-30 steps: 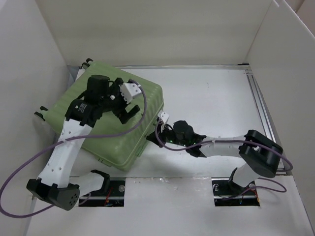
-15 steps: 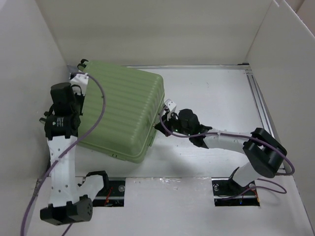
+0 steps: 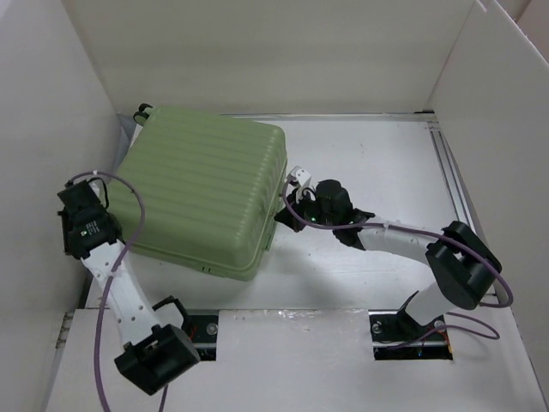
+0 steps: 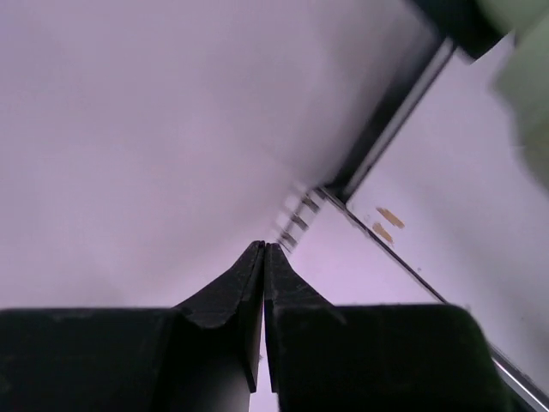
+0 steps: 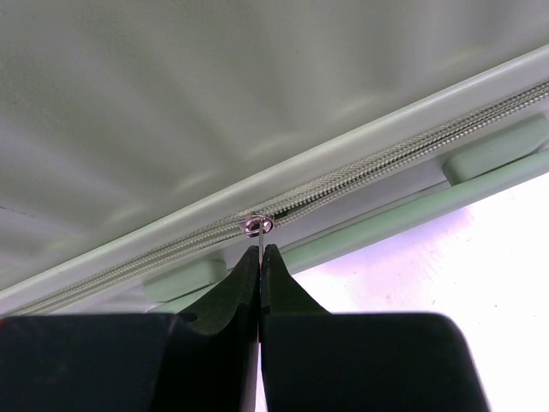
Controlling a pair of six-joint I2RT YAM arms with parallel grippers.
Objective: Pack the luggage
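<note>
The luggage (image 3: 206,193), a light-green ribbed hard-shell case, lies shut and flat on the left of the table. My right gripper (image 3: 288,211) is at its right edge. In the right wrist view the luggage (image 5: 257,103) fills the top, and the right gripper (image 5: 260,249) is shut on the thin metal zipper pull (image 5: 258,226) of its side zipper. My left gripper (image 3: 74,192) is off the case, to its left beside the wall. In the left wrist view the left gripper (image 4: 263,247) is shut with nothing in it, and a blurred green corner of the luggage (image 4: 527,69) shows at top right.
White walls enclose the table: the left wall (image 3: 43,129) is close to the left arm, the back wall (image 3: 274,60) is behind the case. A metal rail (image 3: 455,189) runs along the right side. Purple cables loop from both arms.
The left arm has swung off the top of the luggage to its left side by the wall, and its gripper has gone from open to shut. The right gripper has moved toward the back together with the case's edge.
</note>
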